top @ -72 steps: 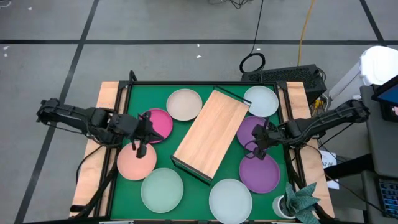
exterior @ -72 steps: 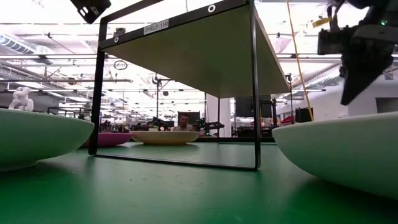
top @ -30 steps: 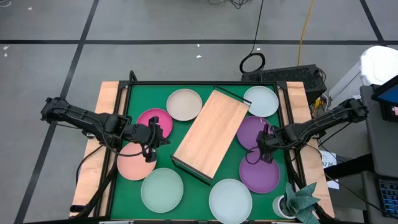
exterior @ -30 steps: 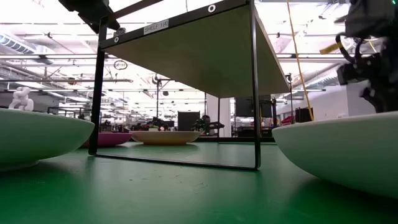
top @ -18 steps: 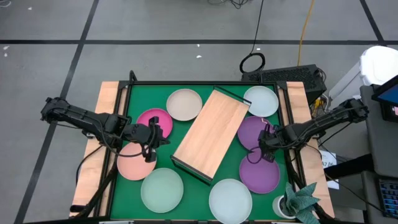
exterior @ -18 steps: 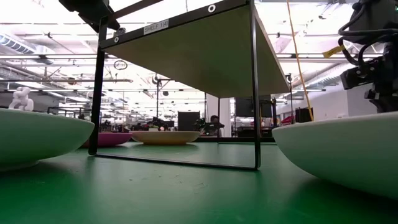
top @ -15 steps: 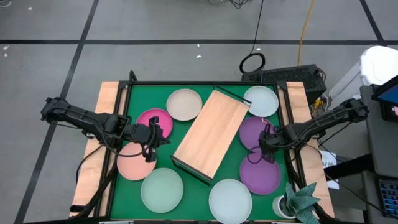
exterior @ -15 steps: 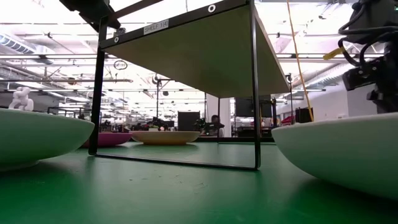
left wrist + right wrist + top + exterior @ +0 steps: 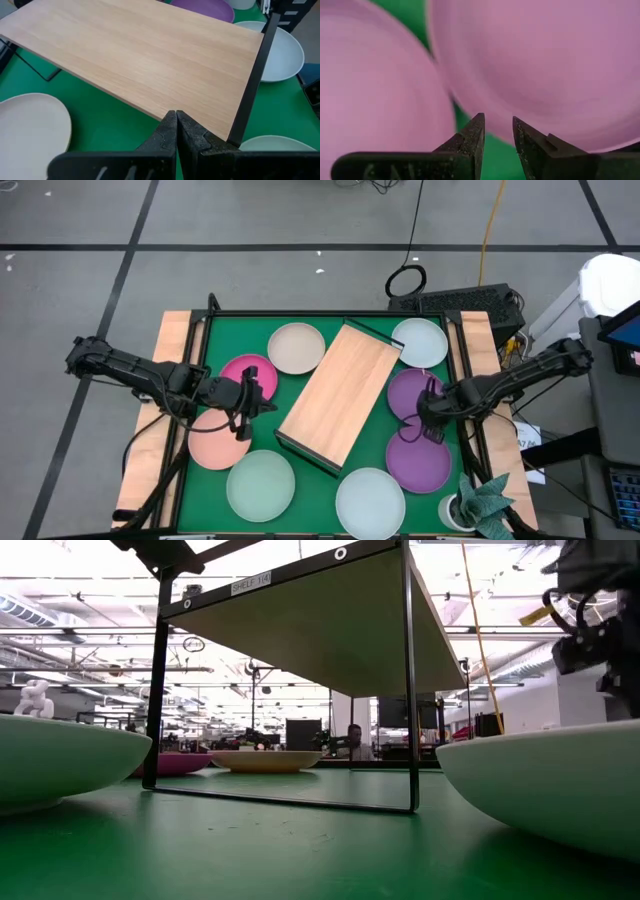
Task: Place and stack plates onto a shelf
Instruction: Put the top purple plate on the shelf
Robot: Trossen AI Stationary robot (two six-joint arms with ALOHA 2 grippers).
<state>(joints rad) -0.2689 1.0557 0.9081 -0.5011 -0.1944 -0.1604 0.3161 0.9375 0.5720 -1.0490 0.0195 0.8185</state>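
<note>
The wooden shelf (image 9: 340, 392) stands slantwise mid-table on its thin dark frame. Around it on the green mat lie cream (image 9: 296, 347), magenta (image 9: 243, 375), salmon (image 9: 215, 442), mint (image 9: 260, 484), two whitish blue (image 9: 370, 500) (image 9: 420, 342) and two purple plates (image 9: 405, 390) (image 9: 417, 460). My left gripper (image 9: 252, 395) (image 9: 176, 117) is shut and hovers by the magenta plate's right rim, facing the shelf board (image 9: 150, 55). My right gripper (image 9: 428, 425) (image 9: 497, 121) is narrowly open and points down over the gap between the two purple plates (image 9: 370, 90) (image 9: 550, 65).
A green paper plant in a white cup (image 9: 482, 505) stands at the table's near right corner. Wooden side boards (image 9: 172, 340) (image 9: 478, 340) flank the mat. In the low view the shelf's dark legs (image 9: 410, 680) rise between two near plates (image 9: 60, 760) (image 9: 550, 780).
About two seconds ago my left gripper was farther left and has moved right toward the shelf. My right gripper has moved toward the near edge and down to the gap between the purple plates. In the last second the left has stayed nearly still, but the right is moving.
</note>
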